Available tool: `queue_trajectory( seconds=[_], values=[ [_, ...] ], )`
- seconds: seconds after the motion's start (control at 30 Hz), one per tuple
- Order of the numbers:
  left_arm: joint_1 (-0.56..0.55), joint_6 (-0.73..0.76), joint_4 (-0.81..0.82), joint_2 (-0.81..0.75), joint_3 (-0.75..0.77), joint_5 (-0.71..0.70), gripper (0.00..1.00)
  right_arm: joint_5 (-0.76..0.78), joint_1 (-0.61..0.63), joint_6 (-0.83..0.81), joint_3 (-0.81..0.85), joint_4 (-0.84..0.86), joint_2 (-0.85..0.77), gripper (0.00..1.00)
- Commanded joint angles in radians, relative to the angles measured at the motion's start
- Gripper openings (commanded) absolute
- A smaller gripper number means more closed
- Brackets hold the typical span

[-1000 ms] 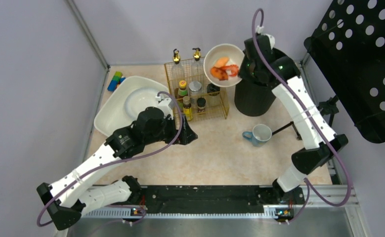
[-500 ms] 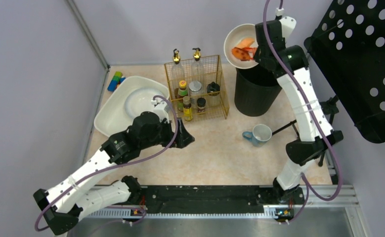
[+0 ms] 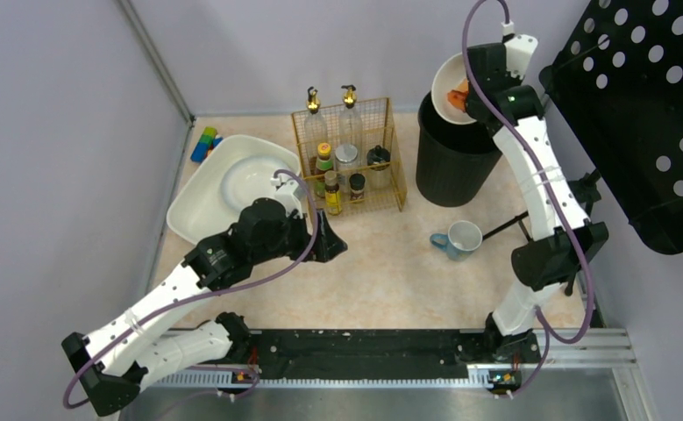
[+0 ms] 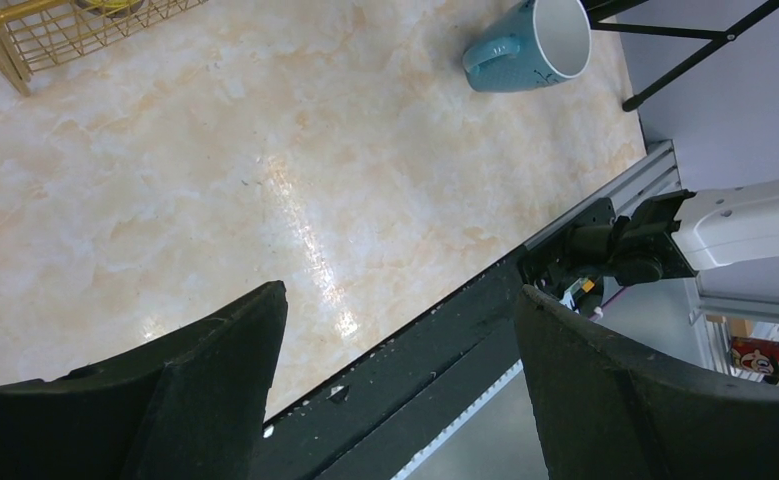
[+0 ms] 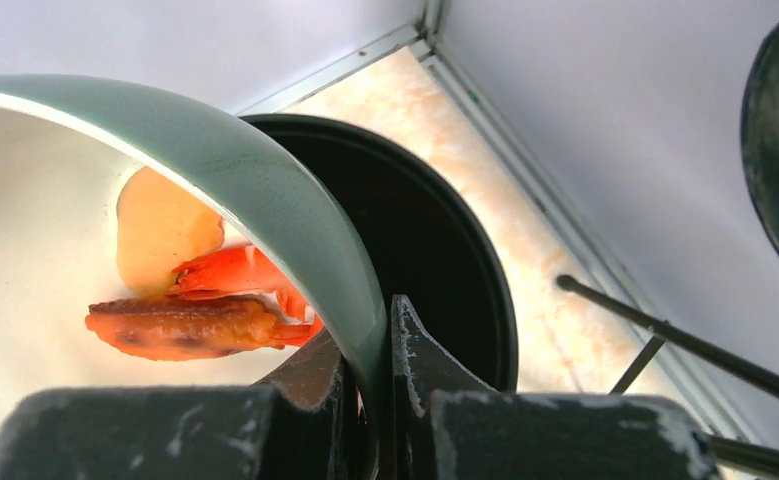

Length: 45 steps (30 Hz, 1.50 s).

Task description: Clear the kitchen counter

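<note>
A white oval plastic tub (image 3: 199, 195) sits at the left of the beige marbled kitchen counter (image 3: 390, 281). The left gripper (image 3: 327, 242) hovers over the counter, fingers spread and empty, near a gold wire rack (image 3: 381, 167). The right gripper (image 5: 380, 345) clamps a pale ceramic bowl (image 3: 447, 88) of orange food scraps (image 5: 200, 310), tilted above a round black bin (image 3: 447, 171).

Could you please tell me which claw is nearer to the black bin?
Right. The right claw holds a bowl tilted above the black bin; the left claw hovers over the kitchen counter near the wire rack.
</note>
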Motion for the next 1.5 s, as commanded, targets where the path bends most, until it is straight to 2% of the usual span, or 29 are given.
queue_trajectory(
  seconds=[0.0, 0.17, 0.27, 0.4, 0.57, 0.8, 0.9, 1.1, 1.3, 1.47],
  values=[
    [-0.004, -0.017, 0.054, 0.002, -0.018, 0.000, 0.88, 0.115, 0.000, -0.053, -0.004, 0.277, -0.053, 0.00],
    [-0.004, -0.025, 0.063, 0.006, -0.029, 0.003, 0.88, 0.165, -0.001, -0.143, -0.068, 0.356, -0.064, 0.00],
    [-0.004, -0.025, 0.061, 0.006, -0.026, 0.002, 0.88, 0.196, 0.007, -0.230, -0.168, 0.481, -0.102, 0.00],
    [-0.004, -0.023, 0.054, 0.000, -0.024, -0.004, 0.88, 0.250, 0.032, -0.420, -0.374, 0.783, -0.160, 0.00],
    [-0.004, -0.022, 0.046, -0.004, -0.028, -0.011, 0.88, 0.253, 0.053, -0.595, -0.520, 1.035, -0.216, 0.00],
    [-0.004, -0.026, 0.045, -0.009, -0.031, -0.010, 0.87, 0.236, 0.112, -1.013, -0.709, 1.545, -0.258, 0.00],
    [-0.004, -0.029, 0.040, -0.019, -0.036, -0.013, 0.87, 0.196, 0.137, -1.212, -0.799, 1.819, -0.258, 0.00],
    [-0.004, -0.033, 0.029, -0.045, -0.046, -0.022, 0.87, 0.129, 0.173, -1.453, -0.883, 2.131, -0.222, 0.00],
    [-0.004, -0.036, 0.020, -0.066, -0.056, -0.026, 0.87, -0.013, 0.197, -1.693, -0.966, 2.431, -0.167, 0.00],
    [-0.005, -0.035, 0.005, -0.093, -0.060, -0.031, 0.87, -0.119, 0.206, -1.858, -1.007, 2.599, -0.115, 0.00]
  ],
)
